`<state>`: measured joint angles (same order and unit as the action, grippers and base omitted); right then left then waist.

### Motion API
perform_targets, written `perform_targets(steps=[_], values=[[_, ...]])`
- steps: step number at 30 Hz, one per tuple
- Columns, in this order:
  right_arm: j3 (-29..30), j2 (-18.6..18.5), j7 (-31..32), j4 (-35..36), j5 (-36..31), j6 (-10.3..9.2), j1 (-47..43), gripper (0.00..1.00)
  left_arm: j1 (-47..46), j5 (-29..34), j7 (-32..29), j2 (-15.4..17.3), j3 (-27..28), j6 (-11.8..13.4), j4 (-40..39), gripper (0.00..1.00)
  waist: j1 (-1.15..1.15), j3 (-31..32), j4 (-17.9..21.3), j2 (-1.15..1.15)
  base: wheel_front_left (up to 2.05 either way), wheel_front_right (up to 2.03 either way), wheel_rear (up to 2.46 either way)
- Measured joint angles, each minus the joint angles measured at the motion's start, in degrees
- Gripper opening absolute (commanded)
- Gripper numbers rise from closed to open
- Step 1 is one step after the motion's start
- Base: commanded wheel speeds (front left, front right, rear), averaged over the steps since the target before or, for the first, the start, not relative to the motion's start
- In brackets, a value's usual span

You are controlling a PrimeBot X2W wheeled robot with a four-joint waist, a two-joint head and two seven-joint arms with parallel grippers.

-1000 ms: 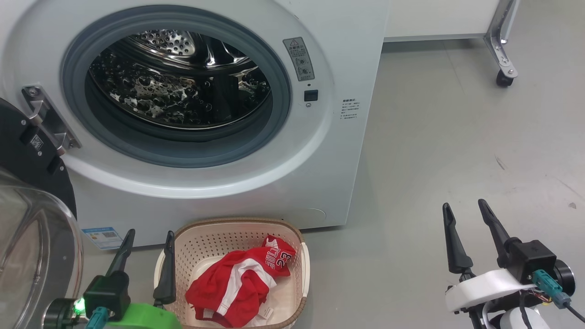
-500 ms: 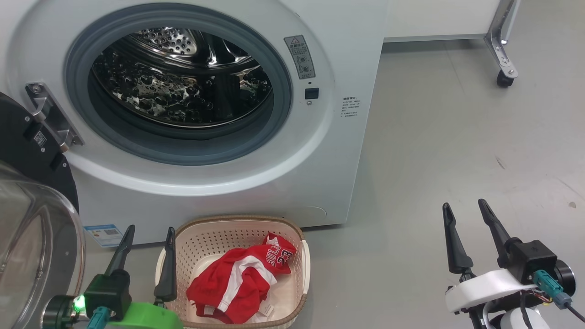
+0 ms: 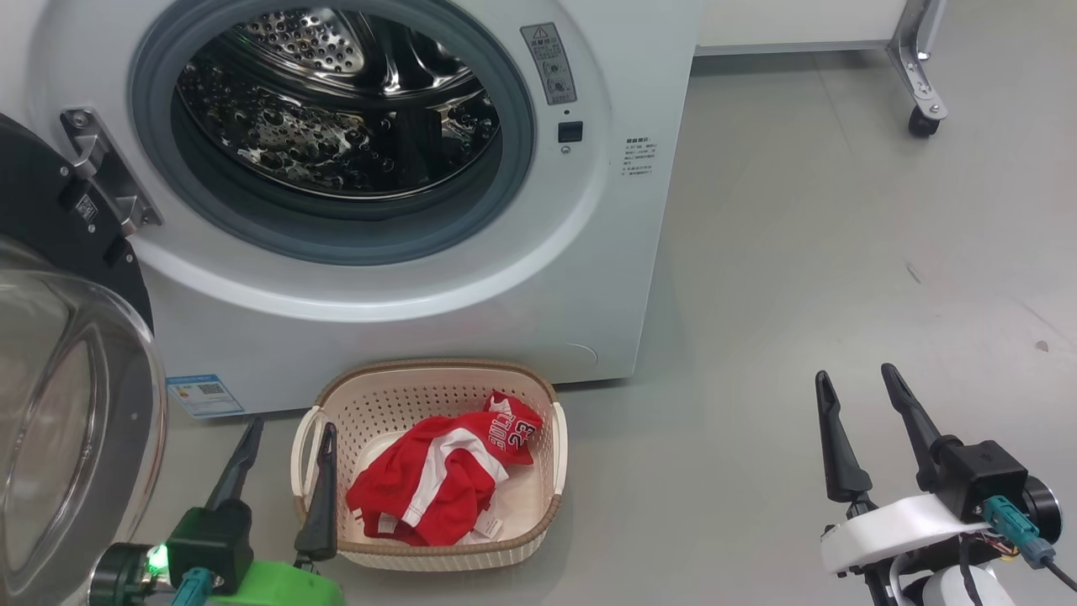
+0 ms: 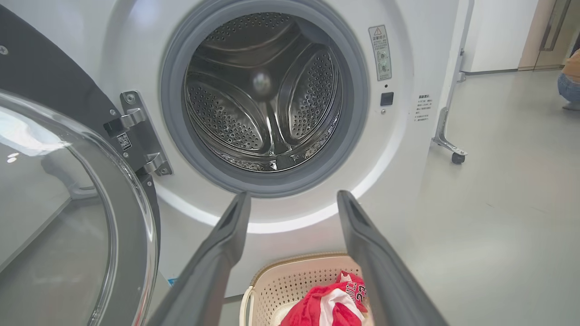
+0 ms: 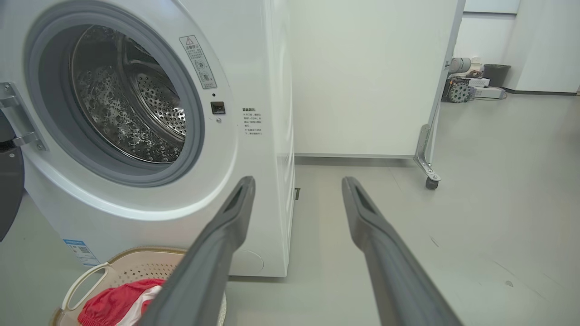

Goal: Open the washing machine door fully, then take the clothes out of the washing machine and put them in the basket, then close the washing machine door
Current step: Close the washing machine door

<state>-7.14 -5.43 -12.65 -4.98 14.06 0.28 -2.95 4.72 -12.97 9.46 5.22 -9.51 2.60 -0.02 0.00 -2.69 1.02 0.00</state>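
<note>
- The left end effector [image 3: 292, 425], two long dark fingers on a green and black wrist, is spread wide and holds nothing. It is at the left side of the small cream plastic basket [image 3: 437, 368], which has perforated walls and a brown woven rim. One finger crosses the basket's left handle in the head view; I cannot tell whether they touch.
- The right end effector [image 3: 854, 374], dark fingers on a white wrist, is also spread wide and empty — well to the right of the basket, over the grey floor [image 3: 799, 252].
- The red clothes [image 3: 437, 488], with a white stripe and dark lettering, lie crumpled inside the basket.
- The big white front-loading washing machine [image 3: 404, 337] stands just behind the basket, its grey rubber seal [image 3: 336, 244] ringing the perforated steel drum [image 3: 336, 109].
- The round glossy black washing machine door [image 3: 50, 219] stands swung open on its metal hinge [image 3: 105, 181], to the left of the basket — its clear glass bowl bulges outward.
- A small blue label sticker [image 3: 204, 394] sits on the machine's front, just behind and left of the basket.
- A metal leg on a caster [image 3: 921, 84] stands far behind and right of the basket.
</note>
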Motion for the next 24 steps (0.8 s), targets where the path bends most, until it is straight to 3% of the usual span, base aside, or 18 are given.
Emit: perform_targets(steps=[24], values=[[0.02, -0.16, 0.26, 0.67, 0.01, -0.44, -0.11, 1.0, 0.07, 0.38, -0.31, 0.81, -0.34, -0.09, -1.62, 1.0, 0.0, -0.13, 0.02, 0.0, -0.72, 0.72, 0.0]])
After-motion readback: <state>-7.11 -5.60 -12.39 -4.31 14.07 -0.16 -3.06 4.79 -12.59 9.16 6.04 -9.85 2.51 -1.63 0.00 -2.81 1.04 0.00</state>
